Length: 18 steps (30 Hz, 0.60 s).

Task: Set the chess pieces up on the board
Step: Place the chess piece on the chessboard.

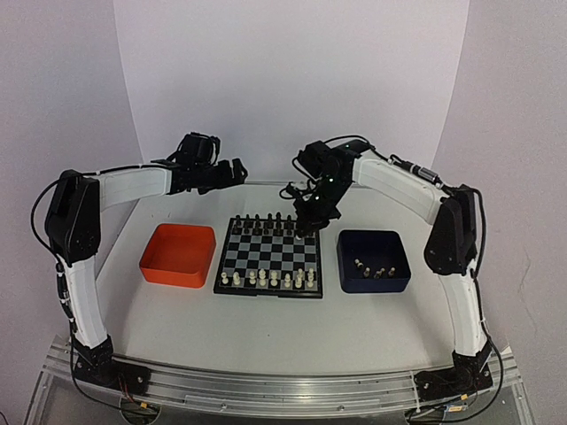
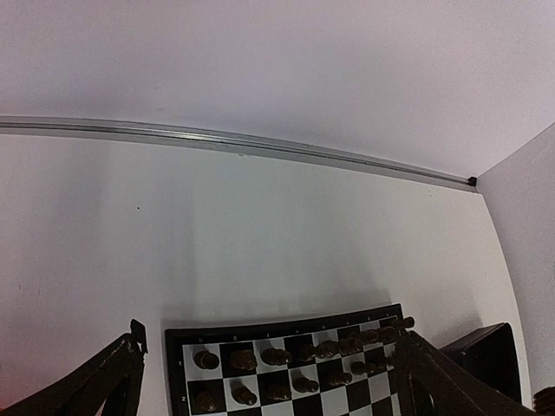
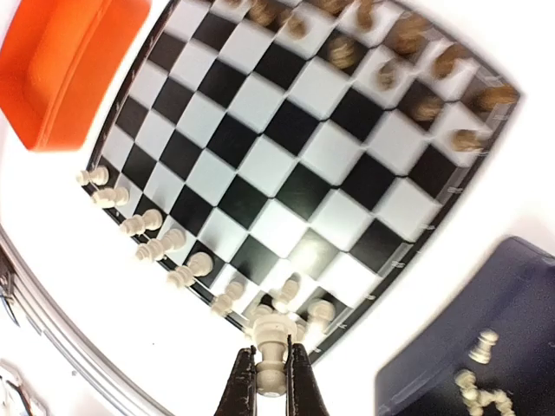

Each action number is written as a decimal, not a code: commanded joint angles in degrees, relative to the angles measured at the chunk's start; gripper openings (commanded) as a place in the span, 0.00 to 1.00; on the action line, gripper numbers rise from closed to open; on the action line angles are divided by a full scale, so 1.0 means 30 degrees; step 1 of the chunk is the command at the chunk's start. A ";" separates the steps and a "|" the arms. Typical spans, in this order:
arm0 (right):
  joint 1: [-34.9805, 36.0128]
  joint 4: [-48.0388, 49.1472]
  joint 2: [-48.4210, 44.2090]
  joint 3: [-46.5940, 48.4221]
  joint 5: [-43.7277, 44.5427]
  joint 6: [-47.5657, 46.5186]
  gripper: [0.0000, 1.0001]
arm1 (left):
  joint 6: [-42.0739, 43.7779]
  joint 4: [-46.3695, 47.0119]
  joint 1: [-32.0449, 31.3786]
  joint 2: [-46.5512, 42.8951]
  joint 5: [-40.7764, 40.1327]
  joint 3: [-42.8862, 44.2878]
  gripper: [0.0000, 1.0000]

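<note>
Well, the right claw (image 3: pixel 270 374) is pinched on a white piece (image 3: pixel 271 342), held upright at the bottom centre of its wrist view, in front of the board's (image 3: pixel 260 165) edge row of white pieces (image 3: pixel 147 251). From overhead that claw sits at the board's upper right corner. The left claw (image 2: pixel 269 338) is spread wide, hanging past the board's far edge. The blue tray (image 1: pixel 372 283), right of the board, holds a few loose pieces (image 1: pixel 373 269), too small to count. The orange tray (image 1: pixel 177 270) sits at the left. Black pieces (image 1: pixel 266 221) line the far rows, blurred in the right wrist view, where the blue tray is cut off at the lower right.
</note>
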 commanded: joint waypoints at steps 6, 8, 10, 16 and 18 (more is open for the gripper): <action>0.1426 -0.3536 0.3439 0.3575 -0.0264 -0.0232 0.00 | 0.0321 -0.0770 0.0135 -0.1423 0.0570 -0.0180 1.00; 0.1466 -0.3605 0.3643 0.3513 -0.0153 -0.0232 0.00 | 0.0329 -0.0812 0.0135 -0.1587 0.0548 -0.0351 1.00; 0.1492 -0.3590 0.3946 0.3541 0.0004 -0.0190 0.00 | 0.0320 -0.0746 0.0135 -0.1786 0.0559 -0.0663 1.00; 0.1569 -0.3516 0.4433 0.3942 -0.0313 -0.0483 0.00 | 0.0055 0.0463 0.0134 -0.2535 0.0442 -0.2443 1.00; 0.1566 -0.3433 0.4491 0.3854 -0.0124 -0.0587 0.00 | -0.0006 0.1171 0.0135 -0.2792 0.0452 -0.3237 1.00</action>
